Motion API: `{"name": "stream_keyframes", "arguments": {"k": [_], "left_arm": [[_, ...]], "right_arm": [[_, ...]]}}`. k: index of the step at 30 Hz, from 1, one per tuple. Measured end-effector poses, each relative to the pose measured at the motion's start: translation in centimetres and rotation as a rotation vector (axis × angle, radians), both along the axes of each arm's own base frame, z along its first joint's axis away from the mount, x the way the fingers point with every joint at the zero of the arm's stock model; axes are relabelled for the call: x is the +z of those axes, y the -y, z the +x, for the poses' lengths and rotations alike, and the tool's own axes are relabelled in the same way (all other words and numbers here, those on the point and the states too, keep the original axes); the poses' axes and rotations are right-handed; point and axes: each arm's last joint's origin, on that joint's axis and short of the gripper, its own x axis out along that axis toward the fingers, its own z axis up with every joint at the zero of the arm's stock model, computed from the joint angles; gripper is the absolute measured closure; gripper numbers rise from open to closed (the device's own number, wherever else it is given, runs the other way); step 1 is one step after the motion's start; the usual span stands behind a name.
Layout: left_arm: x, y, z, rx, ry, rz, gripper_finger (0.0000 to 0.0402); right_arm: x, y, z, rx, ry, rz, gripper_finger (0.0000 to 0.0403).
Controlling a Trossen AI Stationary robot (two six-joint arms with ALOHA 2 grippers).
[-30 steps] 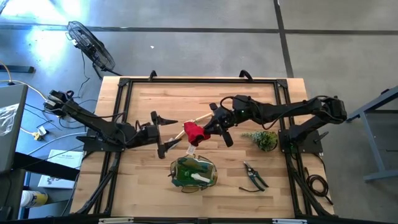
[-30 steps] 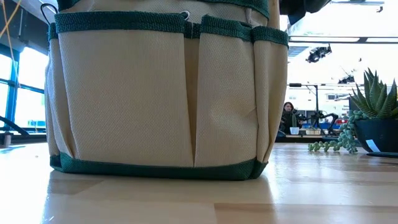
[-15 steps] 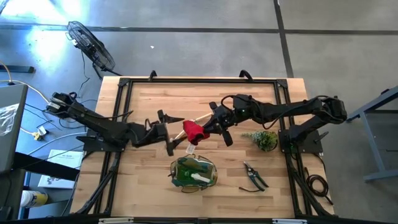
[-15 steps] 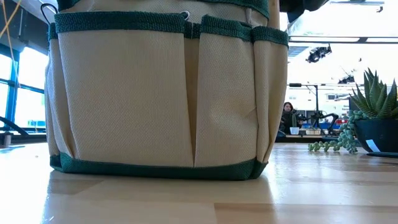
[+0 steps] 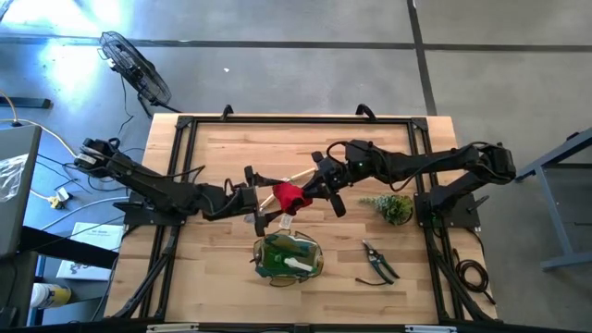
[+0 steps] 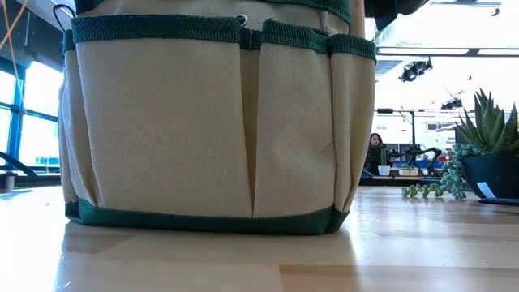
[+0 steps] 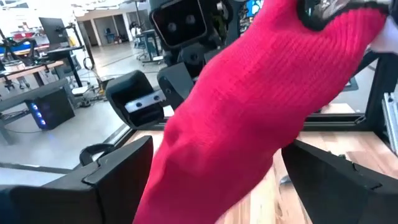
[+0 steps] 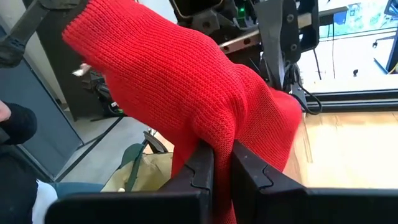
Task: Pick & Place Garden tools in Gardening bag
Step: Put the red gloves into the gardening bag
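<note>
Left gripper [image 5: 262, 198]: its open fingers flank the red knitted glove [image 5: 289, 195]; the shut right gripper [image 5: 310, 190] blocks beyond. Green fabric bag [image 5: 288, 256] sits beside; bare wooden table [image 5: 222, 148] opposite.

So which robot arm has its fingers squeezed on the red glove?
The right gripper. It pinches the red glove between shut fingers, while the left gripper only comes close beside it, fingers open and holding nothing.

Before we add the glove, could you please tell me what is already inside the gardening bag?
From above, the gardening bag holds a pale tool handle lying across its green interior. Anything beneath it is hidden, and the low view shows only the bag's outer pockets.
</note>
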Motion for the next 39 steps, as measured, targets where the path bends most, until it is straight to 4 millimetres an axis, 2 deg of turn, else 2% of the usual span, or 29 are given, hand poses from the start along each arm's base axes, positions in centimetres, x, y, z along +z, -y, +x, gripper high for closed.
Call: {"name": "stream_keyframes", "arguments": {"k": [17, 21, 33, 39], "left_arm": [[-0.63, 0.02, 0.53, 0.004, -0.025, 0.008, 0.0065], [-0.80, 0.06, 0.64, 0.004, -0.032, 0.010, 0.0104], [-0.94, 0.05, 0.69, 0.015, -0.038, 0.011, 0.0275], [-0.96, 0.06, 0.69, 0.016, -0.040, 0.012, 0.0343]], "right_arm": [[-0.13, 0.07, 0.00, -0.024, -0.014, -0.003, 0.0388], [-0.15, 0.05, 0.00, -0.023, -0.016, -0.003, 0.0388], [-0.25, 0.06, -0.02, -0.024, -0.026, -0.002, 0.0388], [-0.25, 0.07, -0.02, -0.024, -0.027, -0.002, 0.0377]]}}
